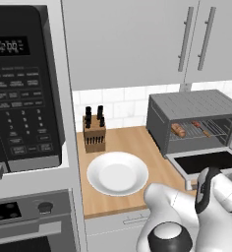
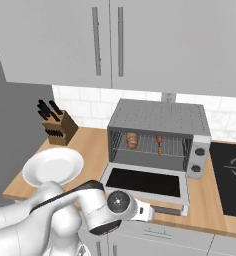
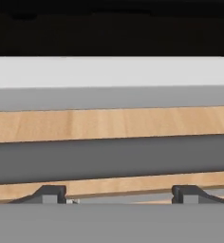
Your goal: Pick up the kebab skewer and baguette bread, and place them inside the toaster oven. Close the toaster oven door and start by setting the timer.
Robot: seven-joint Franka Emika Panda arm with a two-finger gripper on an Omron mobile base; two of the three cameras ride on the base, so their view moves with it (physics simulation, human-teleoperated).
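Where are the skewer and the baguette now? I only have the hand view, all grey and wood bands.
Observer: Both lie on the rack inside the toaster oven, the baguette bread at the left and the kebab skewer further right.
Operator: Is the door shut?
Observer: No. The toaster oven door is open, folded down flat over the counter.
Operator: Where is my hand relative to it?
Observer: The gripper sits low at the door's front edge.
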